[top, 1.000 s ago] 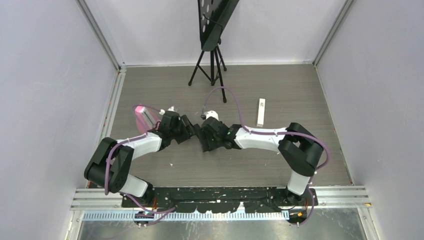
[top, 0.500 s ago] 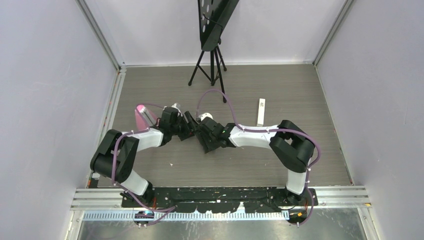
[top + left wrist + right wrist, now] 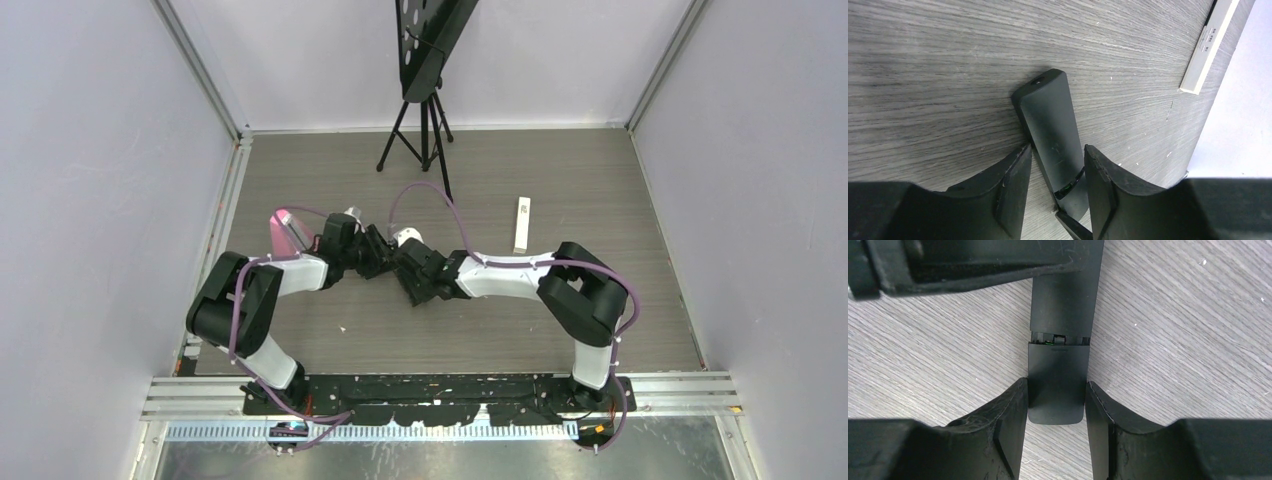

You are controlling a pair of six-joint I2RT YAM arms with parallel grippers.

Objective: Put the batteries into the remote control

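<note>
The remote control [image 3: 1050, 120] is a slim black bar lying flat on the grey wood table. My left gripper [image 3: 1057, 148] is shut on its body, one finger against each long side. From the opposite end, my right gripper [image 3: 1056, 384] is shut on the back cover piece [image 3: 1055, 375]. Across the remote runs a narrow seam [image 3: 1058, 341] with a bit of green showing in it. In the top view the two grippers meet nose to nose [image 3: 392, 260] and hide the remote. No batteries are in view.
A white slim bar [image 3: 522, 223] lies to the right of the grippers and shows again in the left wrist view [image 3: 1210, 45]. A pink object [image 3: 284, 229] sits behind the left arm. A black tripod stand [image 3: 420, 130] is at the back.
The left gripper has shifted a little toward the back right, still nose to nose with the right one. The right jaws have narrowed; the left jaws opened briefly, then narrowed further.
</note>
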